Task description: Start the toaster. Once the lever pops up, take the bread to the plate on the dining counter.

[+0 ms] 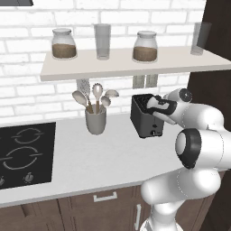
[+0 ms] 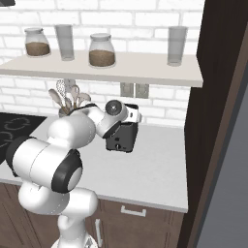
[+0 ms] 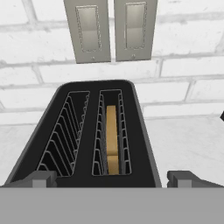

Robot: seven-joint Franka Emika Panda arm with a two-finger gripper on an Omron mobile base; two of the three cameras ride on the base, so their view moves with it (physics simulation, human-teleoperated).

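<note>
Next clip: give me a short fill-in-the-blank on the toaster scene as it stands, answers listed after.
1. The bread stands in the toaster's ____ slot, as seen in the hand view.
2. The claw hovers above the toaster with its jaws ____.
3. The cup of utensils stands between the toaster and the ____.
4. The shelf holds two jars and two ____.

Missing words: right; open; cooktop; glasses
</note>
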